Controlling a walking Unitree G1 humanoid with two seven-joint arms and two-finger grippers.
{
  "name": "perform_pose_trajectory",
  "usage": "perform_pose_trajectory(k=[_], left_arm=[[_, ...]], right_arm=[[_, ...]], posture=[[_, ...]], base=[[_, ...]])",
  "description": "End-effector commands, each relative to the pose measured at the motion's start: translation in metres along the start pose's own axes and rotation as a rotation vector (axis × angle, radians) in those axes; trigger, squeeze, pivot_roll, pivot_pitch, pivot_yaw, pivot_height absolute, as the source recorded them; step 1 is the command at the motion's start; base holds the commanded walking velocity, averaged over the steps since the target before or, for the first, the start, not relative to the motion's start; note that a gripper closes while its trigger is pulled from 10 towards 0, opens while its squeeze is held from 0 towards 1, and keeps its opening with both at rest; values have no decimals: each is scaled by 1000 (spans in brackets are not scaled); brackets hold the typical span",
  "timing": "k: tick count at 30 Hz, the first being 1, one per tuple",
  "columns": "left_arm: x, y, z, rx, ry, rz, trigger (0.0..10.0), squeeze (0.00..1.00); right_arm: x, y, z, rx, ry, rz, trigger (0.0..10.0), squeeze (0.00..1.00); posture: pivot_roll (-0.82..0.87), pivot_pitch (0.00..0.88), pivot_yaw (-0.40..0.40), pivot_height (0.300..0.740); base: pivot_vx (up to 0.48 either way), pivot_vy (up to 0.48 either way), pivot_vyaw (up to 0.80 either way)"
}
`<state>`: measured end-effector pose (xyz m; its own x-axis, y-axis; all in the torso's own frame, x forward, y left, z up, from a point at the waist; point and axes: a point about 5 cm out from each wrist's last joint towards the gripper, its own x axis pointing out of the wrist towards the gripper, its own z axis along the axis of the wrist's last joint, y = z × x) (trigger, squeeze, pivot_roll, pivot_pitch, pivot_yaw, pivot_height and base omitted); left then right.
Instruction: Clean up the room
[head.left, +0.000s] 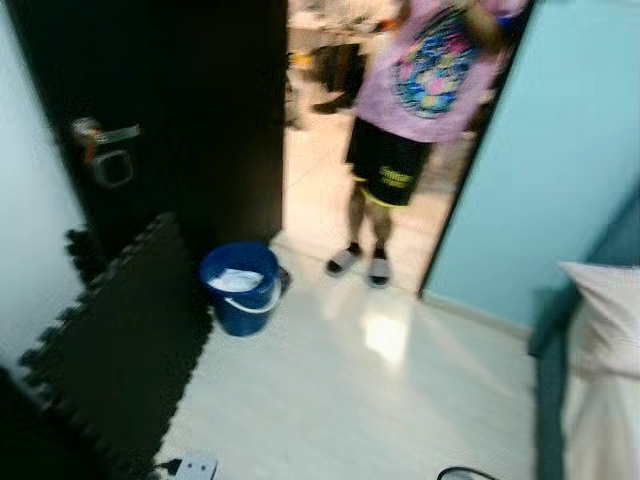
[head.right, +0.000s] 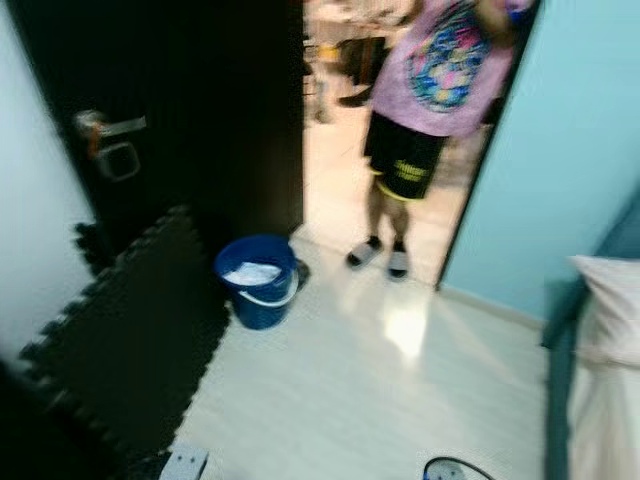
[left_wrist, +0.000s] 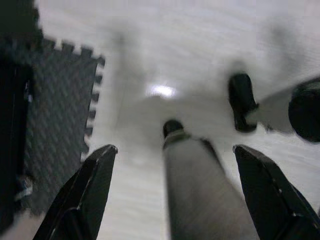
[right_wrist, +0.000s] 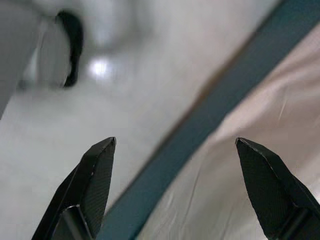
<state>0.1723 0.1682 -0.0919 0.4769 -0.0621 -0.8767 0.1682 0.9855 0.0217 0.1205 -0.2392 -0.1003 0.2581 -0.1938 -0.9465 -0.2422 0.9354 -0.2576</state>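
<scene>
My left pincer (left_wrist: 172, 155) is hanging over the pale floor (head.left: 350, 400), fingers spread wide, nothing between them. My own leg (left_wrist: 200, 190) is showing between the fingers, reaching down toward the floor. Beyond the left finger (left_wrist: 95, 175) the wrist camera is picking up the toothed edge of a black foam mat (left_wrist: 60, 100) lying flat.

My right pincer (right_wrist: 175, 150) is also gaping open and empty, hovering over the line where the floor is meeting a teal bed frame (right_wrist: 220, 115) and the pinkish sheet (right_wrist: 260, 125) on it.

Head cameras are giving the wider room, blurred. A blue bucket (head.left: 240, 288) with something white inside is standing on the floor just beside the dark open door (head.left: 180, 110), touching or nearly touching a second foam mat (head.left: 120, 340) leaning on the wall. A person (head.left: 410, 120) in a purple shirt, black shorts and slippers is standing in the doorway. A power strip (head.left: 195, 466) is lying at the near edge of the floor. A pillow (head.left: 605, 315) is sitting on the bed at the right.
</scene>
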Motion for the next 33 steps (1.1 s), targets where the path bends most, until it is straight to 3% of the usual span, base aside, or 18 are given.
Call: perform_pose_trajectory(k=[1,11,18,33], left_arm=[[1,-7,3,24,1,-5,10000,0],[1,-5,2,35,13,-7,10000,0],[1,-4,3,67,14,0,10000,0],[1,-2,6,126,-4,32,10000,0]], right_arm=[[0,-2,5,-15,-15,-1,10000,0],[0,10,-2,-35,3,16,10000,0],[0,17,10,-48,-15,24,10000,0],[0,-3,-6,-57,9,-5,10000,0]], posture=[[88,0,-12,729],[86,0,-10,729],[83,0,-10,729],[81,0,-4,729]], base=[[0,0,-756],[0,0,-754],[0,0,-752],[0,0,-753]])
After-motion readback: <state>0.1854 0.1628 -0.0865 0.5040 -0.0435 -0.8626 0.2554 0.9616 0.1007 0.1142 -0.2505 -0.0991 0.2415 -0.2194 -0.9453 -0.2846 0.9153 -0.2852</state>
